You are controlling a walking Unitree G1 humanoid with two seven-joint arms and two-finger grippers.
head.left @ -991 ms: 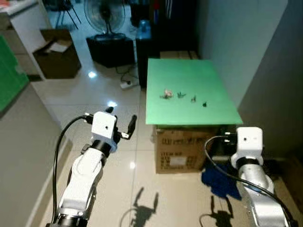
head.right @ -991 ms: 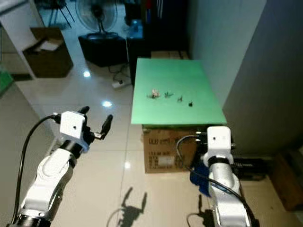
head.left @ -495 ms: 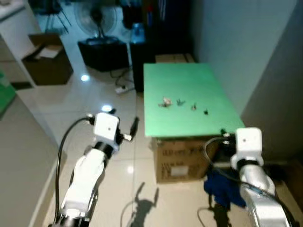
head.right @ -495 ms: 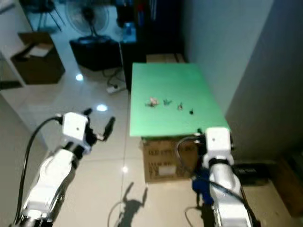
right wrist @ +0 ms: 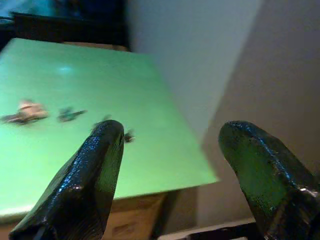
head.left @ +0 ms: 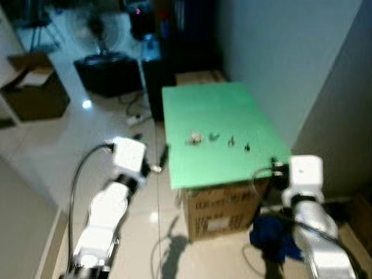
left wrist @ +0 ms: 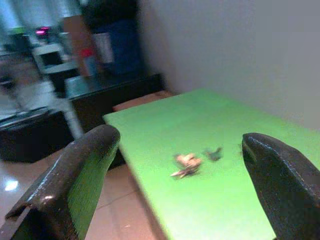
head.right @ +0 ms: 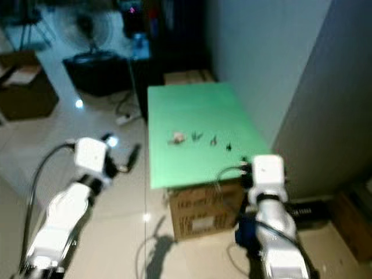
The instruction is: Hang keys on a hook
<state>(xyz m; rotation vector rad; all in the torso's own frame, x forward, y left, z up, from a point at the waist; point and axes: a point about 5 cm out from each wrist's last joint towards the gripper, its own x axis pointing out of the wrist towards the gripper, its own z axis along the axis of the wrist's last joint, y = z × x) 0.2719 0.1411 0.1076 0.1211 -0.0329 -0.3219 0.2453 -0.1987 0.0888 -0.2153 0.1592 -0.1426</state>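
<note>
The keys [head.left: 194, 138] lie on the green board [head.left: 197, 110] atop a cardboard box [head.left: 221, 212], beside a few small dark items [head.left: 231, 141]. Both the left gripper [left wrist: 175, 190] and right gripper [right wrist: 170, 185] hover short of it, fingers spread, empty.

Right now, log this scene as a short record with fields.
surface: green board lying on a cardboard box
items: small key-like pieces in a row on the board
left gripper: open, off the board's left side
right gripper: open, near the board's near right corner
hook: cannot tell
</note>
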